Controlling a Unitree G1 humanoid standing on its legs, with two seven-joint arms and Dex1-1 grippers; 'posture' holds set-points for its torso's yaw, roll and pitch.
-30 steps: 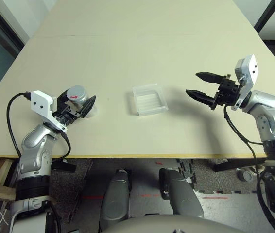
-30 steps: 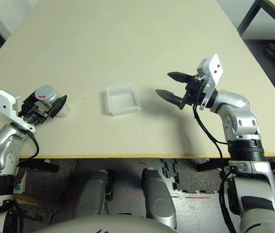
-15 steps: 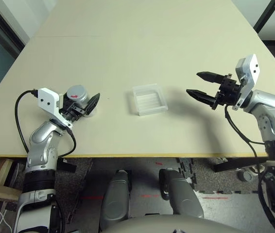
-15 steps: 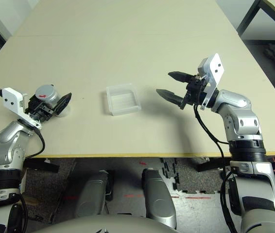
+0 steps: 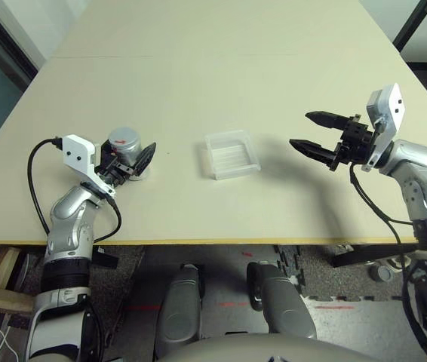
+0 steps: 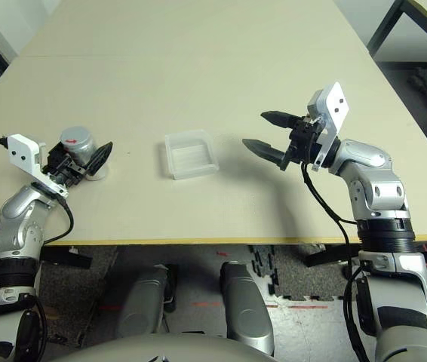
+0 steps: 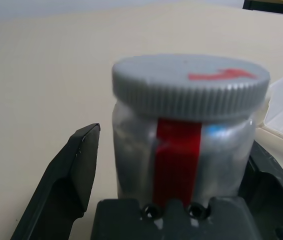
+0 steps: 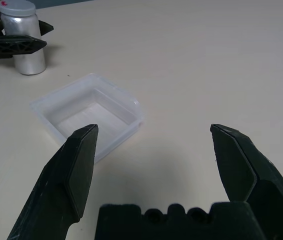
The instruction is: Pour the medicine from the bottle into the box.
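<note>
The bottle (image 7: 189, 145) was silver-grey with a red stripe and a red-marked grey cap, standing upright near the table's (image 5: 221, 68) left edge. The left gripper (image 5: 129, 162) straddled it, fingers wide, not clamped. The right gripper (image 5: 313, 133) hovered level and wide beside the clear box (image 5: 231, 154).

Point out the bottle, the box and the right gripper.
bottle (image 5: 124, 140): left eye view, on its grey cap.
box (image 5: 232, 154): left eye view, on its clear floor.
right gripper (image 5: 301, 131): left eye view, midway between its open fingertips.
</note>
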